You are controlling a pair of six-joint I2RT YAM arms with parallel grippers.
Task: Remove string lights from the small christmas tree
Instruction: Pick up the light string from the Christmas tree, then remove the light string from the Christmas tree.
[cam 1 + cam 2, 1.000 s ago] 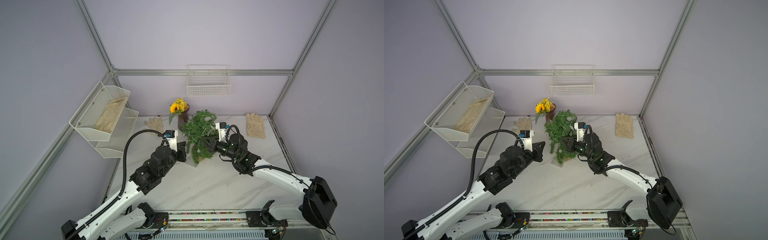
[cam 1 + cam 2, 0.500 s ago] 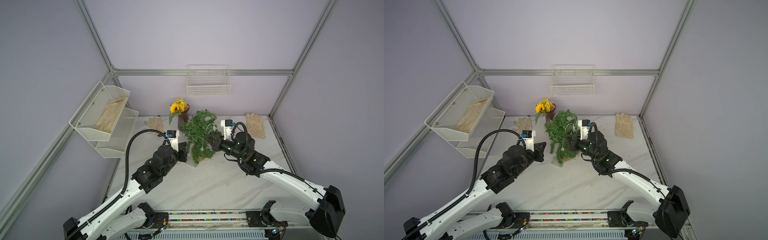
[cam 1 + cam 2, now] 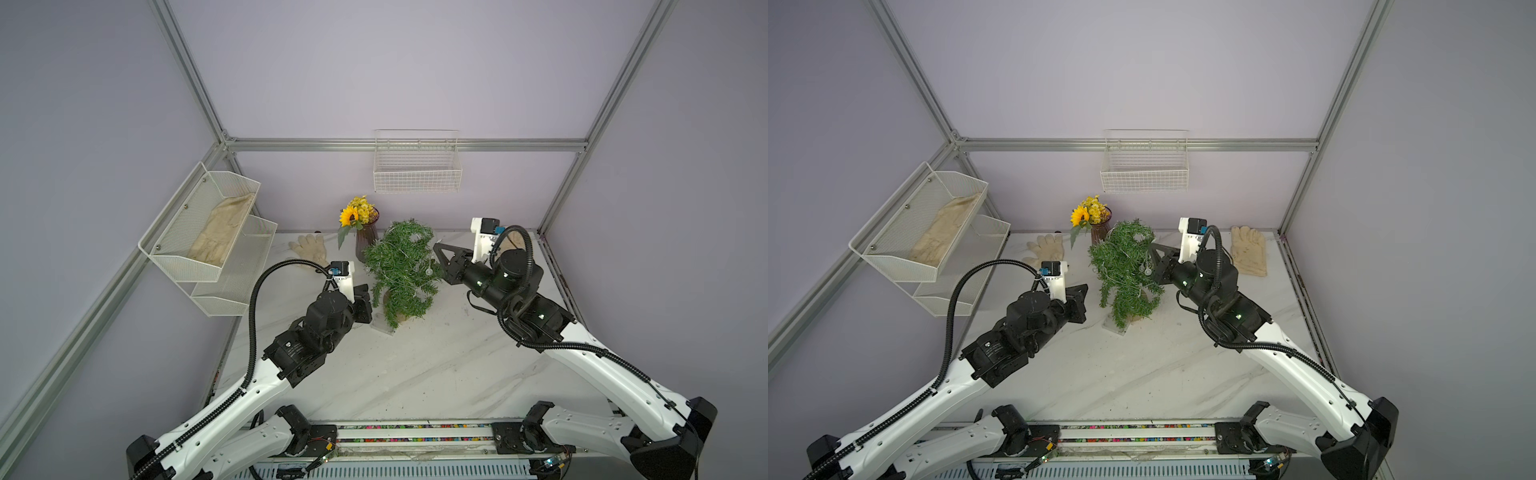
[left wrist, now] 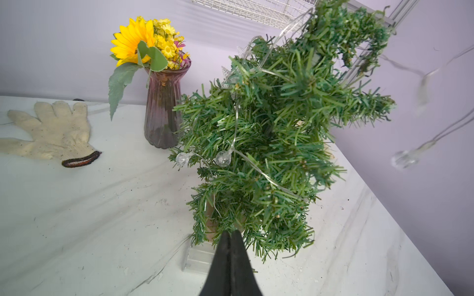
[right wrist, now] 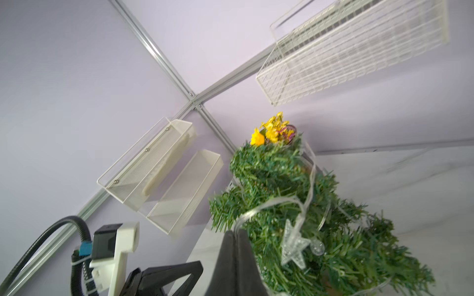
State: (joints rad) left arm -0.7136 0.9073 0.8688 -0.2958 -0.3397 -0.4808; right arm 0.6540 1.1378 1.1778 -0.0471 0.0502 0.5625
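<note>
Though string lights (image 4: 223,159) mostly wrap small christmas tree (image 3: 401,270), right gripper (image 5: 234,232) pinches a strand beside it, left gripper (image 4: 230,234) closed near its base.

vase (image 3: 365,245) + sunflower (image 3: 349,216): upright on worktop (image 3: 415,365), beyond left gripper (image 4: 230,234) | glove (image 3: 309,247): flat, beyond-left of left gripper | second glove (image 3: 1248,249): flat, behind right gripper (image 5: 234,232) | wire basket (image 3: 417,170): back wall, above both grippers | mesh shelf (image 3: 183,266): left wall, well left of left gripper; third glove (image 3: 222,228) in upper tier
</note>
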